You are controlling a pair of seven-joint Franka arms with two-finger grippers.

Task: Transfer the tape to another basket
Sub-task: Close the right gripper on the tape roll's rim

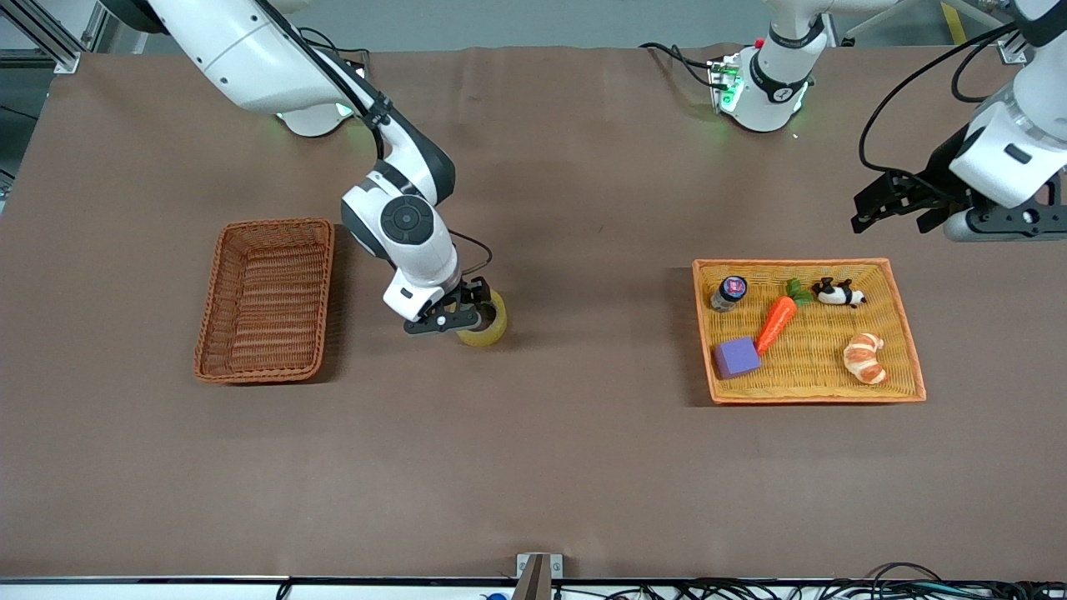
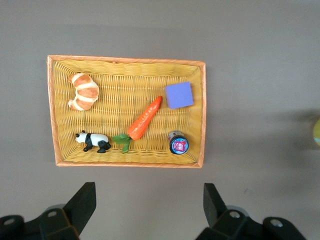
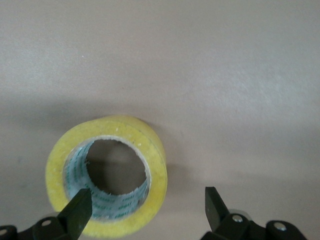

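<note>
The tape [image 1: 492,323], a yellowish roll, lies flat on the brown table between the two baskets, hole up. My right gripper [image 1: 463,321] is open right over it. In the right wrist view one finger [image 3: 79,210] is over the hole of the tape [image 3: 156,155] and the other stands outside the ring, so the jaws straddle its wall. The reddish-brown basket [image 1: 275,223] is empty, beside the tape toward the right arm's end. My left gripper [image 1: 867,212] is open and empty, up in the air over the table by the yellow tray, and is moving.
The yellow-orange woven tray [image 1: 792,263] toward the left arm's end holds a carrot [image 1: 775,323], a purple block [image 1: 737,357], a croissant [image 1: 864,358], a panda [image 1: 838,292] and a small jar [image 1: 728,292]. It also shows in the left wrist view [image 2: 125,60].
</note>
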